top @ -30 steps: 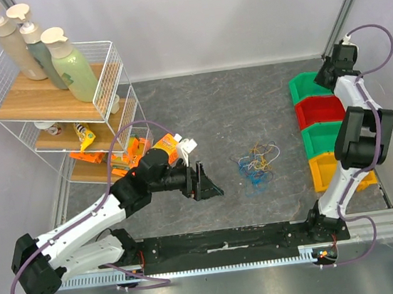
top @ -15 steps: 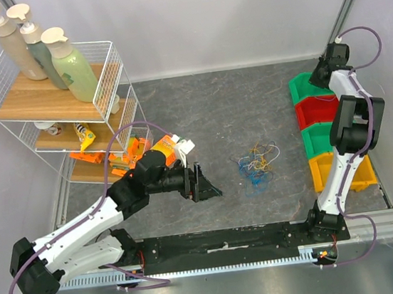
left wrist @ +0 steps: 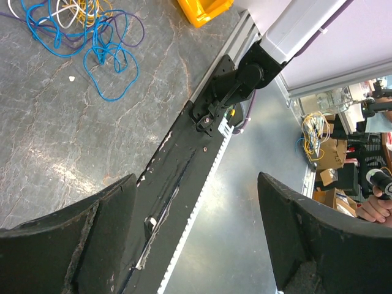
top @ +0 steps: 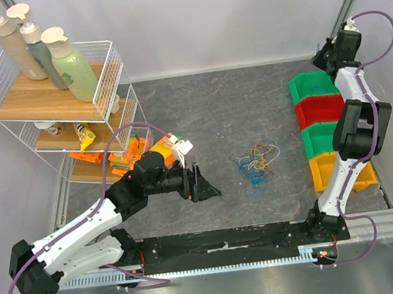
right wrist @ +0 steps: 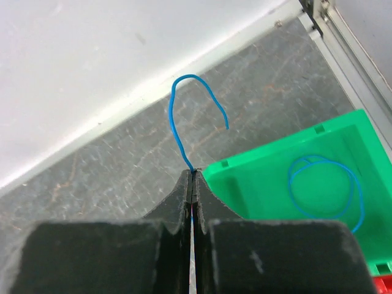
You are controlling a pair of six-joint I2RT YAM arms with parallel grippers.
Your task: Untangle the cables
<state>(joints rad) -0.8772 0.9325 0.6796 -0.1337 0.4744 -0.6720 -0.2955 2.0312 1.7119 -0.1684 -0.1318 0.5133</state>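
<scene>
Grey stone-look table [top: 234,106] lies under both my arms. Far out to the left of my left gripper [top: 204,183] stands a white wire rack [top: 33,102] with three pump bottles [top: 43,54] on top. The packets on its lower shelves have print too small for me to read.

My left fingers [left wrist: 92,233] are spread wide apart with nothing between them. Just ahead of them on the table sits the heap of cables [top: 257,163], blue, yellow and white all mixed up.

My right gripper [right wrist: 192,176] is squeezed tight on one thin blue cable [right wrist: 191,76], which curls up past the fingertips like a hook. Right beside those fingertips is a green bin [right wrist: 257,184], and a second blue cable [right wrist: 290,181] lies looped inside it.
</scene>
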